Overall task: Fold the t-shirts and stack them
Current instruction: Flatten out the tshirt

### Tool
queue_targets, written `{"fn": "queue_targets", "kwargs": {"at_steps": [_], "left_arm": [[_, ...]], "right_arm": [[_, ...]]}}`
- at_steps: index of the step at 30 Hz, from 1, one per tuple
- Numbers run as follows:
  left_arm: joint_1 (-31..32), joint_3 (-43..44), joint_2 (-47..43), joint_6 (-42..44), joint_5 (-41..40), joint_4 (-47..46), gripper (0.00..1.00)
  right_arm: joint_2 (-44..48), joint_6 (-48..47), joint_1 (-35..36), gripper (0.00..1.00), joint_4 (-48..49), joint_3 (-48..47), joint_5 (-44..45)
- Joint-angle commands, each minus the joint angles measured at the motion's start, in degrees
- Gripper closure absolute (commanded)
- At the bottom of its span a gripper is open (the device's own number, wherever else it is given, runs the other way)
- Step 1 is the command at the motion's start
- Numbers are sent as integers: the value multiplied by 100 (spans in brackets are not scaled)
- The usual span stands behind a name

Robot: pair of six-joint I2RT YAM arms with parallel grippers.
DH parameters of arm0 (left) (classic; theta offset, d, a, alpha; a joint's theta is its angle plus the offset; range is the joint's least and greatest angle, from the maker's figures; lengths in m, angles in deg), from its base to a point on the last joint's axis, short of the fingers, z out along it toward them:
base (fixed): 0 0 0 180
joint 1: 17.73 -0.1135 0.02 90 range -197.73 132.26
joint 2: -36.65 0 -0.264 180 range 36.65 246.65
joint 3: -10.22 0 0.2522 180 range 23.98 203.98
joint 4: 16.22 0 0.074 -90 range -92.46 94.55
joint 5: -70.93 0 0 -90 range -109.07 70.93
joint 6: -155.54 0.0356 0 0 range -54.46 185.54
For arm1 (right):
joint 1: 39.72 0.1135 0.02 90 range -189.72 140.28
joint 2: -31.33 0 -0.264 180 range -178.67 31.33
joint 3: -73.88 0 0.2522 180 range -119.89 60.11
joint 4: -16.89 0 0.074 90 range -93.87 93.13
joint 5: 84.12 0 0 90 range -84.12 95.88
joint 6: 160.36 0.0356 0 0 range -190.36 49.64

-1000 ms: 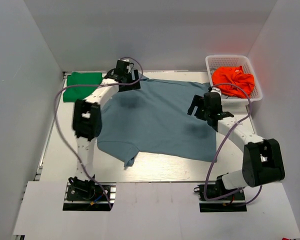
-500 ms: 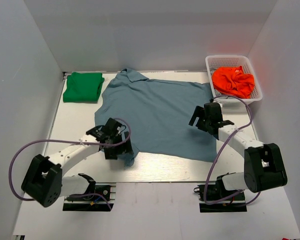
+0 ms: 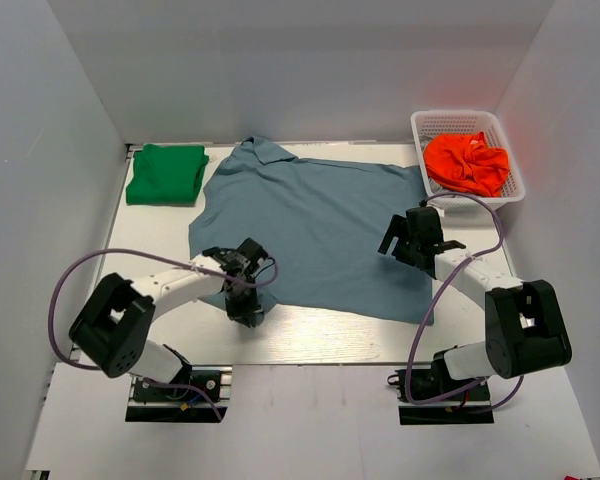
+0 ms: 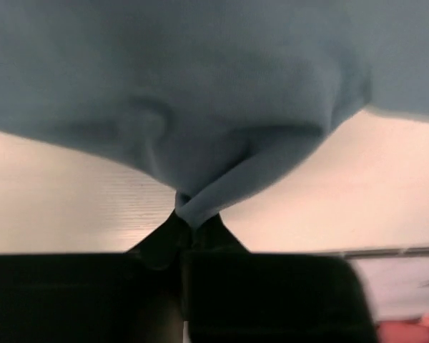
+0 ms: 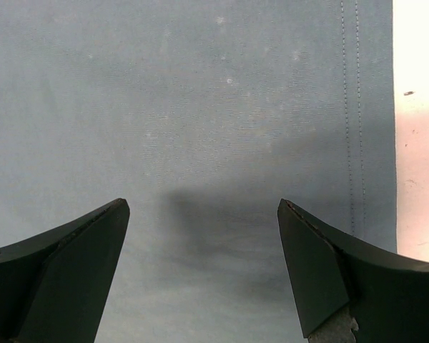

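A slate-blue t-shirt (image 3: 320,225) lies spread flat across the middle of the table. My left gripper (image 3: 248,308) is shut on its near-left sleeve corner, and the pinched blue cloth (image 4: 200,204) bunches up between the dark fingers. A bright green t-shirt (image 3: 166,173) lies folded at the back left. My right gripper (image 3: 408,240) hovers over the shirt's right side, open, with only flat blue fabric (image 5: 200,143) between its fingers (image 5: 79,264).
A white basket (image 3: 427,126) at the back right holds an orange-red garment (image 3: 468,162). Bare table (image 3: 310,335) runs along the near edge in front of the blue shirt. White walls close in the left, right and back.
My left arm swung from the shirt's far-left sleeve at the back down to the near-left sleeve and closed on the cloth. The right gripper shifted only slightly over the shirt's right side.
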Motion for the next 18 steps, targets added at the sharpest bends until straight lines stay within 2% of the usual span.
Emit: {"fn": "queue_targets", "kwargs": {"at_steps": [1,7,11,13,14,16,17,18], "left_arm": [[74,859,173,-24,-1183,637,100],[179,2686,1103,423,-2425,1874,100],[179,4274,2481,565,-3338,2702,100],[179,4673,2853,627,-3822,2791,100],[179,4988,2994,705,-3919,2791,91],[39,5289,3381,628,-3999,2905,63],[39,5473,3434,514,-4313,2906,30],[-13,5527,3435,434,-4412,2758,22]], "right_arm": [[-8,26,-37,10,143,-24,102],[-96,0,-19,10,143,-85,-118],[-227,-18,-46,10,82,-147,-241],[-342,-53,-37,10,108,-182,-311],[-403,-79,-46,10,91,-209,-381],[-587,-114,-20,10,56,-323,-399],[-640,-123,-37,10,21,-349,-408],[-754,-114,-28,10,55,-393,-452]]}}
